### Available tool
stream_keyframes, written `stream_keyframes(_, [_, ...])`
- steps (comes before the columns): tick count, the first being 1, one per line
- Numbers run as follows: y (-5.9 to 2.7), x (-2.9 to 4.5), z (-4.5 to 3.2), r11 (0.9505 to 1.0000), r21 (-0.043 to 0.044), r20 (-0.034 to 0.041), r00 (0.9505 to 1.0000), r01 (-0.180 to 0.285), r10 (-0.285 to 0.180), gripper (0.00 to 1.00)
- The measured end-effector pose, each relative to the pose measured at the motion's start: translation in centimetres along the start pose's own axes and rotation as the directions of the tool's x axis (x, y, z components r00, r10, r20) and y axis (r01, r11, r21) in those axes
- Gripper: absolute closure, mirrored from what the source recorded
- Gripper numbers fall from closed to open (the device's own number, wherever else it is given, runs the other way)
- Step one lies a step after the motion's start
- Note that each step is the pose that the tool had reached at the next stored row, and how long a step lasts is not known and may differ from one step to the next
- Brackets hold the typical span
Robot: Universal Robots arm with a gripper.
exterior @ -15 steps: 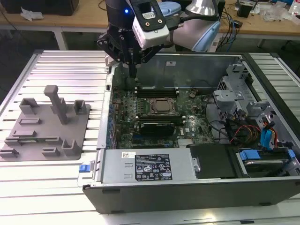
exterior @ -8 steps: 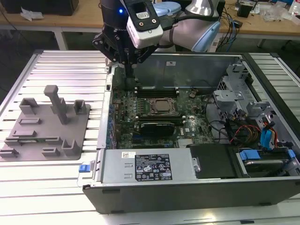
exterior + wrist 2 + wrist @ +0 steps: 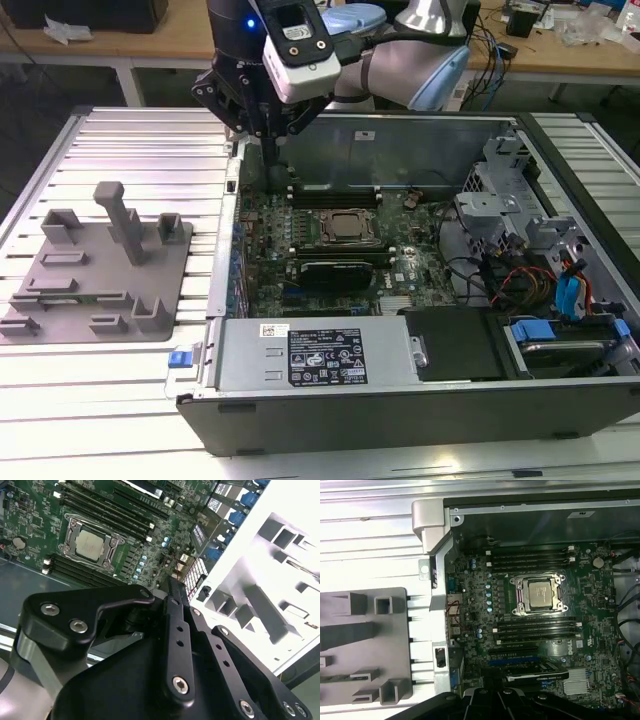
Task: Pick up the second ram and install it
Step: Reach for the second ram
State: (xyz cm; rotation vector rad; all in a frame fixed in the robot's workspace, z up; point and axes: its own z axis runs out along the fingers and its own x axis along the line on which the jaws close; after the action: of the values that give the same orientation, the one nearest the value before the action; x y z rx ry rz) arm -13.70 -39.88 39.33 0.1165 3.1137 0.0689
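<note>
My gripper (image 3: 273,158) hangs over the back corner of the open computer case (image 3: 400,400), on the exterior view's left, high above the motherboard (image 3: 300,270). Its fingers (image 3: 173,587) come together in a narrow point and I see nothing between them. A thin dark strip standing on edge in a long slot of the grey fixture (image 3: 150,280) looks like the second ram (image 3: 75,298), also seen as the second ram (image 3: 342,678) in the first wrist view. It is far from the gripper. The CPU socket (image 3: 540,594) sits between rows of black memory slots (image 3: 530,560).
The case's metal side wall (image 3: 437,580) separates the motherboard from the fixture. An upright grey post (image 3: 120,215) rises from the fixture. Cables and drive bays (image 3: 530,260) fill the case on the exterior view's right. A power supply (image 3: 320,355) lies along the near edge.
</note>
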Motion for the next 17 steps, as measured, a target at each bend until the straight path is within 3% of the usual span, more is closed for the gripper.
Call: stream_keyframes(17, [-0.18, 2.37, -0.06, 1.0, 0.0, 0.0, 1.0, 0.0, 0.0, 0.92])
